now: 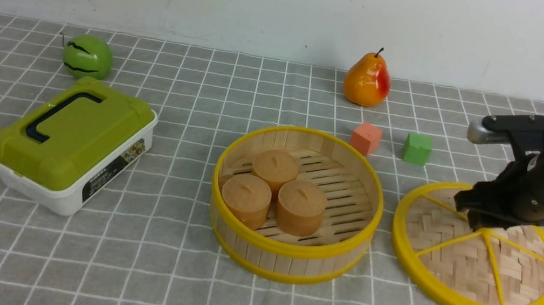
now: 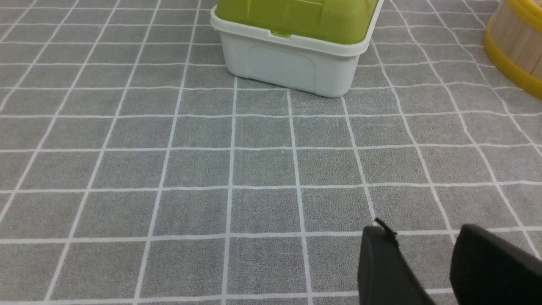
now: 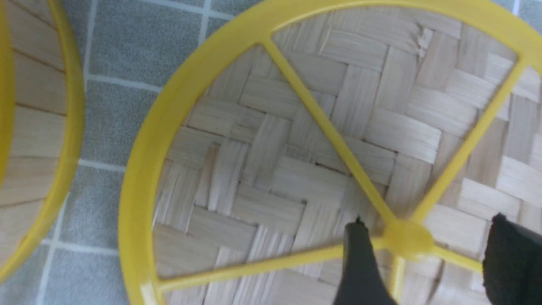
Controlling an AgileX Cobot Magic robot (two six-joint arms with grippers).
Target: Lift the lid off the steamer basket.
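One checked surface (image 1: 120, 281) carries one green-topped box (image 1: 71, 142), one steamer basket (image 1: 288, 256) holding three brown cakes (image 1: 278, 167), and one lid (image 1: 452, 257) lying flat to its right. The right claw (image 3: 427, 224) straddles the knob (image 3: 408, 241), jaws apart. The left claw (image 2: 423, 231) seems parted too.

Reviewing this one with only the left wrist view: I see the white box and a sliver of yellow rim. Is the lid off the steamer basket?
Observer: Yes, the lid lies flat on the cloth, beside the steamer basket and apart from it.
Operator: Right gripper gripping it?
Observer: No, the right gripper is open, fingers either side of the centre knob.
Operator: Basket empty?
Observer: No, three brown cylinders stand inside.
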